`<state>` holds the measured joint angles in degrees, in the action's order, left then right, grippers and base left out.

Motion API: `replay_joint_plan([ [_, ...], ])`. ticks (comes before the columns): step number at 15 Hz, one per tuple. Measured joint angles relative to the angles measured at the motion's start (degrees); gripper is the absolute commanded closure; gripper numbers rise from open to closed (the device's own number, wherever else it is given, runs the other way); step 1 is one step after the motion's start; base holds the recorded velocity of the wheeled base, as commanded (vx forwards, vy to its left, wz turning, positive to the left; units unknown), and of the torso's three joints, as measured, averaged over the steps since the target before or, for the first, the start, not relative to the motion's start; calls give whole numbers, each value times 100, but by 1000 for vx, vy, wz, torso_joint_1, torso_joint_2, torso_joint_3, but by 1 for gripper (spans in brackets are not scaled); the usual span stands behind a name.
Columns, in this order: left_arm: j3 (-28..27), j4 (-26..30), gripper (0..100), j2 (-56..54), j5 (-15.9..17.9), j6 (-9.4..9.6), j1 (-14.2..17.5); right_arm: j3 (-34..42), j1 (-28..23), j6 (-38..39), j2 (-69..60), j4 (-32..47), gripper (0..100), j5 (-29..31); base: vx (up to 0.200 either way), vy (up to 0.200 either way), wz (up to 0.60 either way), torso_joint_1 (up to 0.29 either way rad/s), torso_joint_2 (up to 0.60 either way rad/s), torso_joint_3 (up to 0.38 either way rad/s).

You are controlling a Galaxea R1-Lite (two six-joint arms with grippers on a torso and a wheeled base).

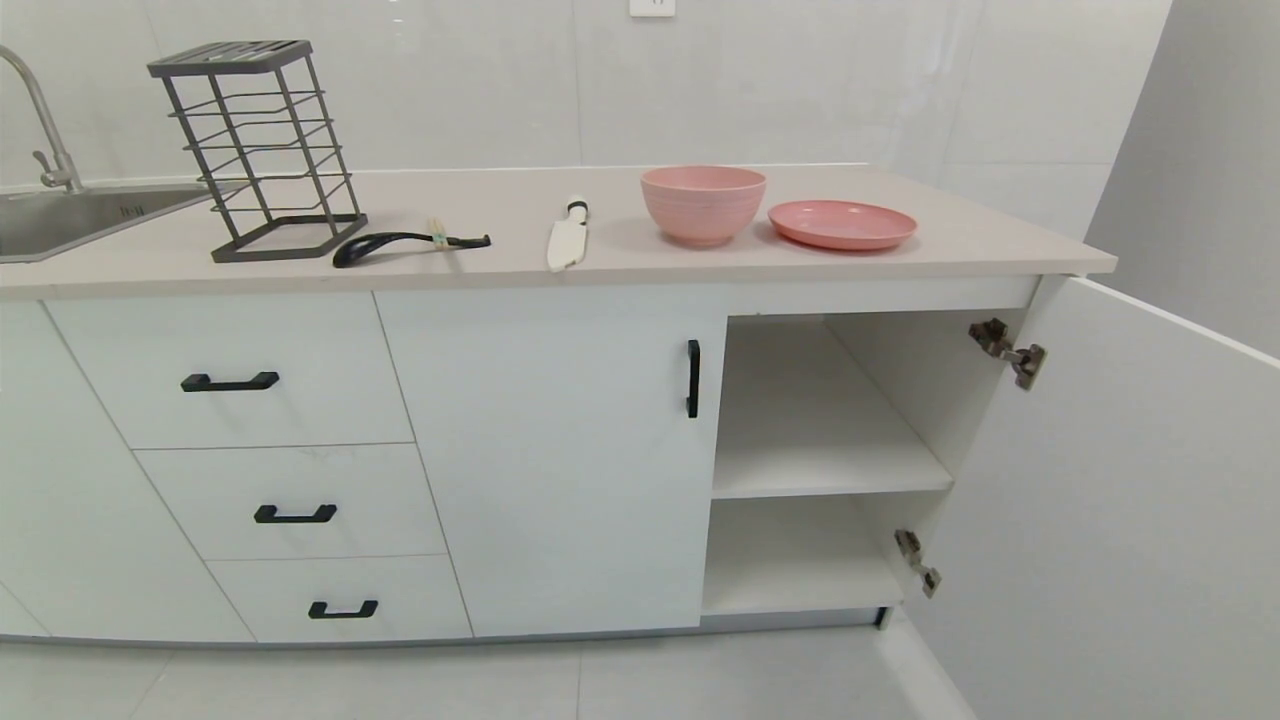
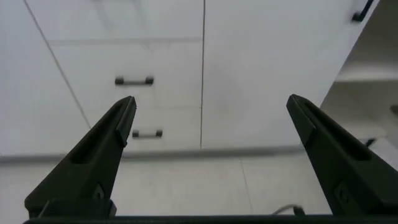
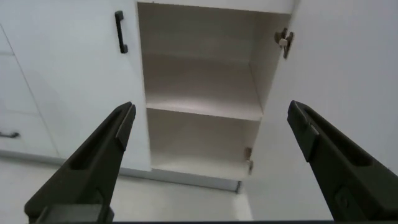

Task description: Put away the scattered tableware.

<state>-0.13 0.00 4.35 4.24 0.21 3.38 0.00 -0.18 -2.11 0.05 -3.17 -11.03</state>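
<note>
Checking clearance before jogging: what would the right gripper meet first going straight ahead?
The right gripper aims into the open white cabinet; probably its middle shelf board first. Nothing nearer shows, though depth is unclear.

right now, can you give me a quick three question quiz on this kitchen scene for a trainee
1. True or false: the cupboard door stands open.
2. What lies on the counter between the black spoon and the pink bowl? A: a knife. B: a fork. C: a cup.
3. Fill the gap: the left tool and the right tool are both ___ and hold nothing.

Key: 1 true; 2 A; 3 open.
</note>
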Motion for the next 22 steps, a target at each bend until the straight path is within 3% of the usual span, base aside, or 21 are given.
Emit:
replay_joint_plan([
  [2, 0, 18, 0, -11, -200, 66, -40, 0, 0, 268, -5, 2, 0, 99, 0, 0, 0, 0, 0, 0],
  [4, -2, 11, 0, -20, -171, 102, -77, 0, 2, 160, -7, 9, 0, 190, 0, 0, 0, 0, 0, 0],
  [7, -2, 13, 0, 27, -77, 79, -546, 0, 0, 34, -12, 200, 0, 942, 0, 0, 0, 0, 0, 0],
  [12, -5, -5, 0, -347, -91, 179, -358, 0, 2, 162, -12, 296, 0, 1090, 0, 0, 0, 0, 0, 0],
  [16, -5, 5, 0, -430, -80, 23, -335, 0, 9, 178, -12, 296, 0, 1090, 0, 0, 0, 0, 0, 0],
  [19, -5, 7, 0, -433, -80, 12, -330, 0, 9, 178, -12, 295, 0, 1087, 0, 0, 0, 0, 0, 0],
  [22, -5, 5, 0, -433, -101, 22, -330, 0, 11, 179, -12, 295, 0, 1087, 0, 0, -600, 1, 2, 4],
])
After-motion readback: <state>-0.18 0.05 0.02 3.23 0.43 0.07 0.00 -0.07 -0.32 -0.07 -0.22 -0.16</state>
